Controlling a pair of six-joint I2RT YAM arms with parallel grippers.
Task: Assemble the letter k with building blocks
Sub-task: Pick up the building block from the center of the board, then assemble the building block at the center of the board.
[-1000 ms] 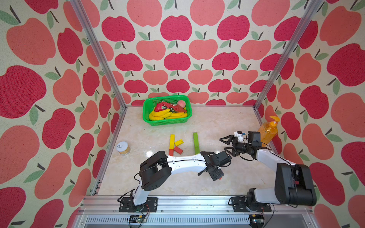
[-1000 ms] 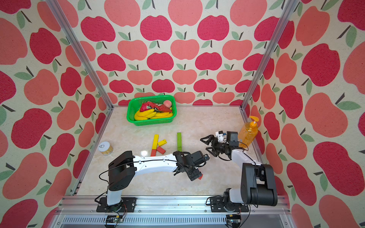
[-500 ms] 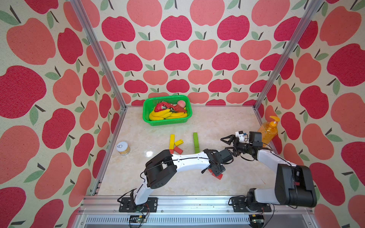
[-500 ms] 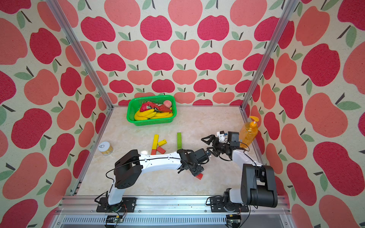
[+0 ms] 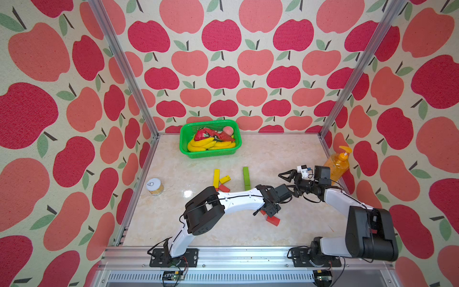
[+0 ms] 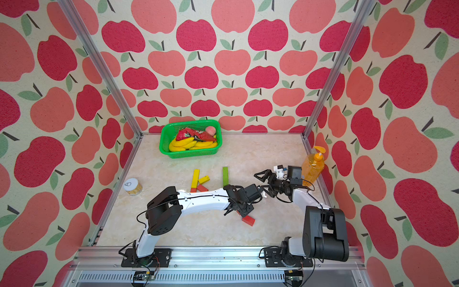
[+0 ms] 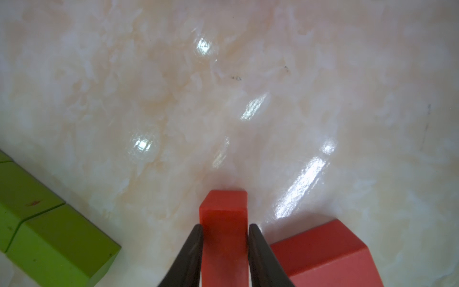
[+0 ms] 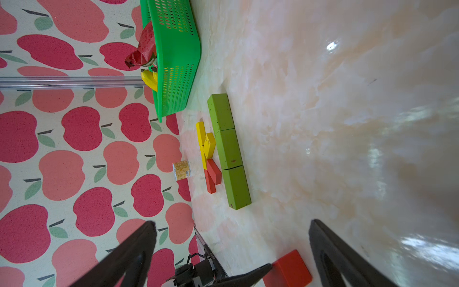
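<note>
The left gripper (image 7: 224,227) is clamped on a red block (image 7: 223,206), with its dark fingers (image 7: 191,251) pressed against both long sides. Whether this block is clear of the surface (image 7: 223,99) cannot be told. A second red block (image 7: 320,251) lies just beside it. Farther off, three green blocks (image 8: 228,151) lie end to end. Beyond them, yellow blocks (image 8: 205,141) and two more red blocks (image 8: 212,174) sit clustered. The right gripper (image 8: 232,223) hangs empty, jaws wide apart.
</note>
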